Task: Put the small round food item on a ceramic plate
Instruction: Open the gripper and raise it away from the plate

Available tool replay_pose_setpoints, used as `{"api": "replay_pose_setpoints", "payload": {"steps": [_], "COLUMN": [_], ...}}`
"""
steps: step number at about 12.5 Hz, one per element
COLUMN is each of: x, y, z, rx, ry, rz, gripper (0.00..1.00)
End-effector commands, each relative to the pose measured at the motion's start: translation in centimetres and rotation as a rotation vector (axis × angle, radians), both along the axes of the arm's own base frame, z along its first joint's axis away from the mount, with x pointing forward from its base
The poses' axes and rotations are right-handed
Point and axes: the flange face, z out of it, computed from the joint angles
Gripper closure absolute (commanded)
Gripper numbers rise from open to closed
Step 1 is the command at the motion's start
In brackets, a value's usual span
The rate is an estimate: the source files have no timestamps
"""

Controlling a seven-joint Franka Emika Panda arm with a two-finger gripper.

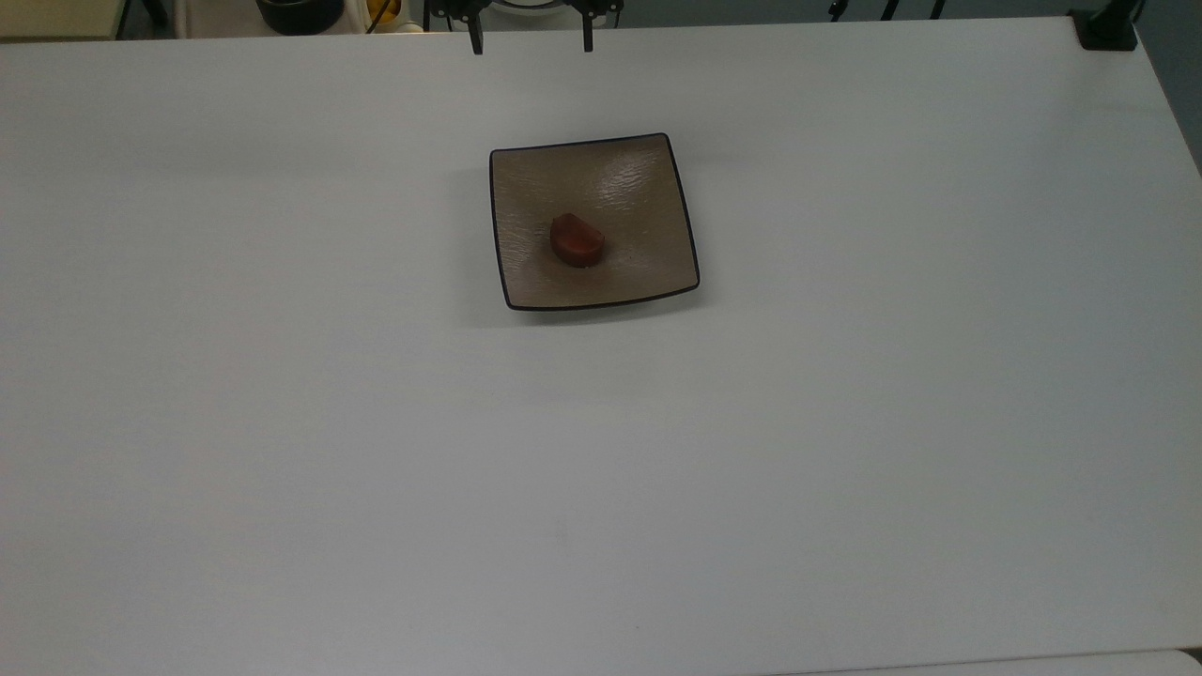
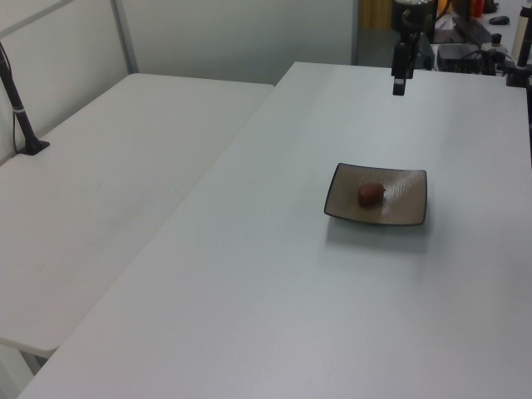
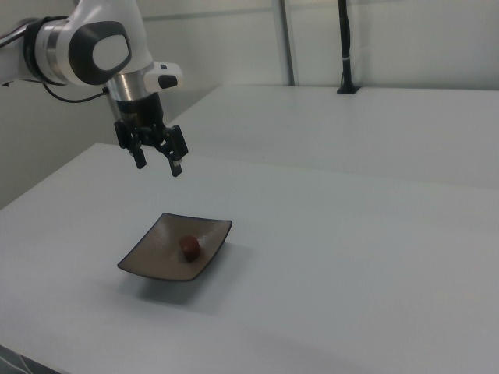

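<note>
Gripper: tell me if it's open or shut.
Open. In the right view the gripper hangs above the plate with its two fingers spread apart and nothing between them.

Glazed ceramic, glossy food, matt tabletop.
The ceramic plate [image 1: 635, 178] carries a finely streaked brown glaze that catches light, edged by a thin dark rim. The small round food item [image 1: 576, 240] looks smooth and slightly glossy. The tabletop [image 1: 601, 469] is smooth, matt pale grey. The pincer [image 3: 157, 160] is matt black; the arm [image 3: 86, 51] is glossy white plastic.
</note>
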Motion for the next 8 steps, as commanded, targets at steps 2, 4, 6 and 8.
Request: {"api": "replay_pose_setpoints", "payload": {"steps": [2,4,6,8], "x": [-0.7,-0.4,-0.2,0.0], "y": [0.3,0.3,-1.1,-0.9], "z": [-0.5,-0.7,-0.1,-0.2], "rx": [-0.011,-0.015,-0.001,-0.009], "ry": [0.017,0.009,-0.016,-0.027], "rz": [0.001,-0.003,-0.032,-0.024], "gripper": [0.0,0.0,0.0,0.0]}}
